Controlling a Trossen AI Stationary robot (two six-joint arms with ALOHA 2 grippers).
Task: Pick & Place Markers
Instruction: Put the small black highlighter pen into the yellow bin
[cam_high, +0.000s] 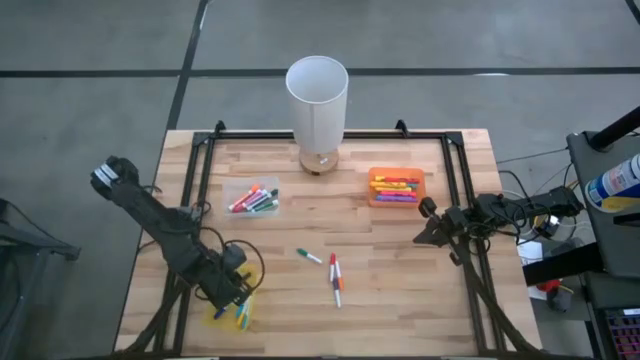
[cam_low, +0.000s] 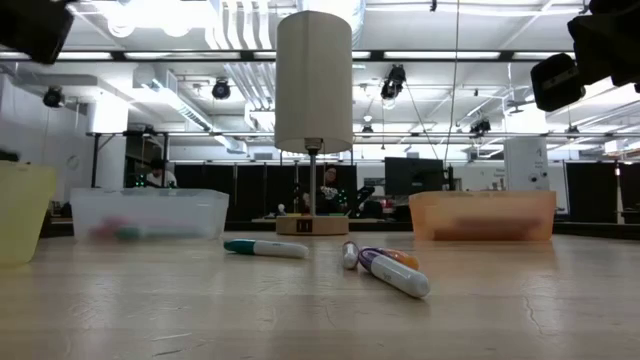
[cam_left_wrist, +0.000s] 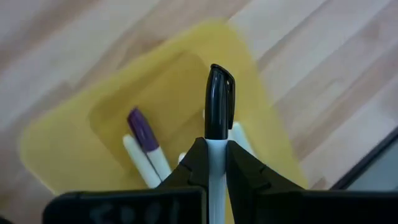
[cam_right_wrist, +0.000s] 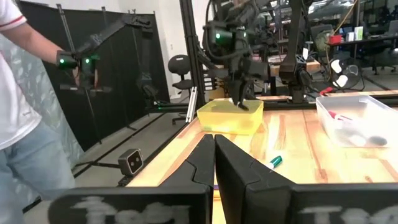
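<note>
Two arms: left gripper (cam_left_wrist: 216, 163) pinches a black-capped marker (cam_left_wrist: 219, 102) above the yellow tray (cam_left_wrist: 74, 143); right gripper (cam_right_wrist: 214, 163) closed, empty

- Lamp (cam_high: 317, 100) stands at the table's (cam_high: 400, 310) far edge, near centre.
- Two trays lie just nearer than the lamp: tray of markers (cam_high: 253, 196) to its left, second filled tray (cam_high: 396, 186) to its right.
- Four loose markers (cam_high: 334, 277) lie on the bare table centre, nearer than both trays; one (cam_high: 308, 256) lies apart, left of the other three.
- Third tray (cam_high: 228, 313) sits at the near left corner, several markers (cam_left_wrist: 146, 140) lying in it.
- Left gripper (cam_high: 236, 289) is over that tray, marker (cam_left_wrist: 218, 106) between its fingers.
- Right gripper (cam_high: 430, 228) is at the table's right side, near the right-hand tray.
</note>
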